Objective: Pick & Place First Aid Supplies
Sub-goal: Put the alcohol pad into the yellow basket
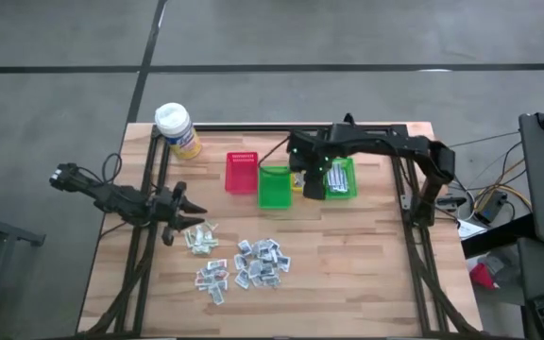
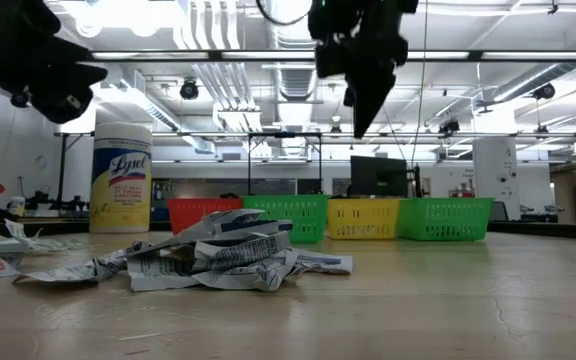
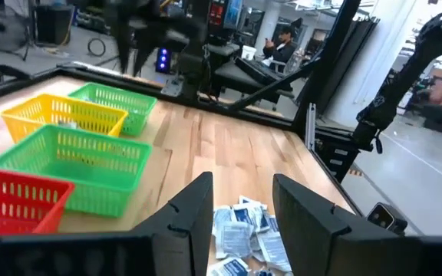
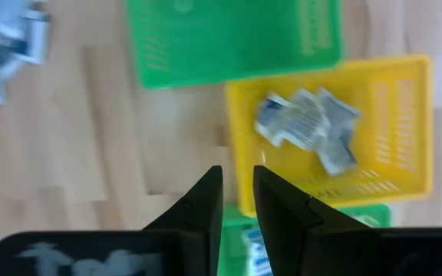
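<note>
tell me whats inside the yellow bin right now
A few crumpled packets lie inside the yellow bin, seen from the right wrist. From above, the right gripper covers the bin, so its full contents cannot be counted.

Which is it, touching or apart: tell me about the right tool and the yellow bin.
Apart. The low view shows the right tool hanging well above the yellow bin, with open room between its tips and the bin's rim. Nothing is between its fingers.

Overhead camera faces down on the table (image 1: pixel 348 283) at a slant. Low camera sits at tabletop level, facing 12 o'clock. Both wrist cameras share the yellow bin (image 4: pixel 405 123).
</note>
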Action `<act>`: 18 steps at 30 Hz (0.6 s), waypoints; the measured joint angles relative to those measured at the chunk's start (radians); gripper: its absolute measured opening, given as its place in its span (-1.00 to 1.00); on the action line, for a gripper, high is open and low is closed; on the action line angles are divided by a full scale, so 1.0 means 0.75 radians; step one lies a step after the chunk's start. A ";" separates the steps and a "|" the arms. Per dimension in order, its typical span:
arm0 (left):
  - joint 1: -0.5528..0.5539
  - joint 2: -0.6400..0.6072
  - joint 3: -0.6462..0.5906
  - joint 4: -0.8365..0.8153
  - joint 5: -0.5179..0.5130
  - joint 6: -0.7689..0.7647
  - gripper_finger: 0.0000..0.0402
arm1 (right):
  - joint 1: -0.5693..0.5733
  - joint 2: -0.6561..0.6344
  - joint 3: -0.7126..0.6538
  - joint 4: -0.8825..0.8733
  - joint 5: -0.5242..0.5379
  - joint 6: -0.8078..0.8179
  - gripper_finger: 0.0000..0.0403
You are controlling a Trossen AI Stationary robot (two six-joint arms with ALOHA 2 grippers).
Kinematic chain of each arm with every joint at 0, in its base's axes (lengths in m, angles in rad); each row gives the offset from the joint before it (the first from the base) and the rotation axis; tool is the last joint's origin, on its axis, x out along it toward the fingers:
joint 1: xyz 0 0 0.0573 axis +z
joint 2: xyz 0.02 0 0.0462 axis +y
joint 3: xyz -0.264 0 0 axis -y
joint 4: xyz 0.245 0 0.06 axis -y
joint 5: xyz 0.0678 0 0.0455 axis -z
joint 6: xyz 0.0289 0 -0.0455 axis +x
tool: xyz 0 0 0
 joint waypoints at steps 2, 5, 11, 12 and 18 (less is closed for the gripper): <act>0.000 0.000 -0.011 0.005 0.000 -0.009 -0.35 | 0.050 -0.014 0.000 0.009 -0.006 0.026 -0.66; 0.000 0.000 -0.012 0.009 0.000 -0.009 -0.35 | 0.120 -0.022 0.000 0.010 -0.029 0.042 -0.65; 0.000 -0.001 -0.012 0.009 0.000 -0.003 -0.35 | 0.261 -0.017 0.000 0.017 -0.034 0.078 -0.60; 0.000 -0.001 -0.012 0.009 0.000 -0.003 -0.35 | 0.282 -0.016 0.000 0.020 -0.034 0.097 -0.60; 0.000 -0.001 -0.012 0.010 0.000 -0.005 -0.35 | 0.394 -0.008 0.000 0.090 -0.033 0.206 -0.56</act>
